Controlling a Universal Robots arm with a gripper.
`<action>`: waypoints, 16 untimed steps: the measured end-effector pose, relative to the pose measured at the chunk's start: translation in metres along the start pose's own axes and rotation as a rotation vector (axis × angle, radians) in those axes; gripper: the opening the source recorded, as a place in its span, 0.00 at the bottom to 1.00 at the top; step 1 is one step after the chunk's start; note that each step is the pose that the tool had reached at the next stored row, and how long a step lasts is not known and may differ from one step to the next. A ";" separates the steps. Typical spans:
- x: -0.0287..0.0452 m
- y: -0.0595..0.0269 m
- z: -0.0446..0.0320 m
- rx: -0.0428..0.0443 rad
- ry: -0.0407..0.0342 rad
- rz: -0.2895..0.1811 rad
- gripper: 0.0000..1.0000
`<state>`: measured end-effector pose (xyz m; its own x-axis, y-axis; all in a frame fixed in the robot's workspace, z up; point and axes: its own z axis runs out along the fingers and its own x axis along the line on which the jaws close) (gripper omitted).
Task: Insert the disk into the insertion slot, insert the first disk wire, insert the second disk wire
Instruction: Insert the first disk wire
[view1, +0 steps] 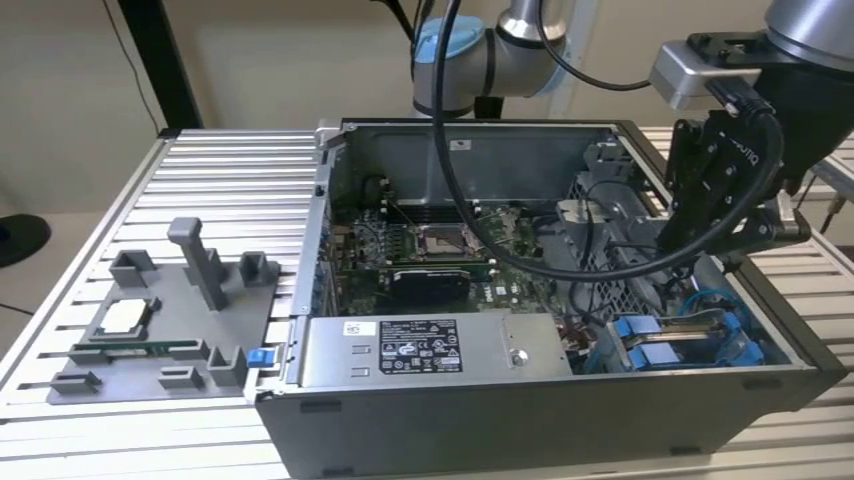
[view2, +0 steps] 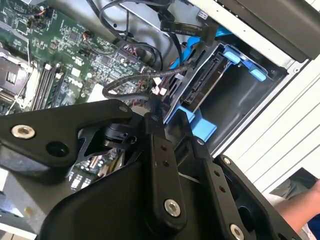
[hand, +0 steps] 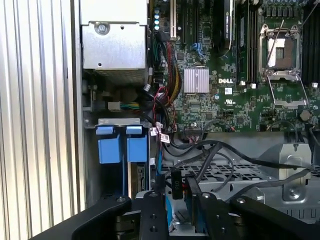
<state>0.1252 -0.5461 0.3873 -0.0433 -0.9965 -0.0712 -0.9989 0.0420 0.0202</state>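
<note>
Sitting in the insertion slot (view2: 240, 107) at a front corner of the PC case (view1: 534, 420), the disk (view2: 201, 86) is seen in the second wrist view. Its blue carrier is clipped around it and its connector edge is turned toward the gripper (view2: 172, 127), which is placed just beside it and apart from it. In the first wrist view the carrier's blue tabs (hand: 122, 148) are shown next to the gripper (hand: 176, 195), with the motherboard (hand: 225, 80) beyond. In the exterior view the gripper (view1: 714, 255) is seen hanging inside the case at the exterior view's right, above the blue fittings. A grey fixture tray (view1: 174, 320) is laid on the slatted table (view1: 227, 170) at the exterior view's left. A person's forearm (view2: 295, 210) is caught in the second wrist view, outside the case. A black plug (hand: 175, 182) is seen beyond the open, empty fingers (hand: 154, 215).
</note>
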 end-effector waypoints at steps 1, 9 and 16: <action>0.0000 0.0005 0.0002 0.0002 -0.0006 0.003 1.00; 0.0002 0.0032 0.0013 0.0024 -0.0131 0.032 1.00; 0.0004 0.0032 0.0031 0.0049 -0.0263 0.037 0.00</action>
<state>0.1219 -0.5461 0.3842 -0.0809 -0.9920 -0.0967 -0.9967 0.0795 0.0185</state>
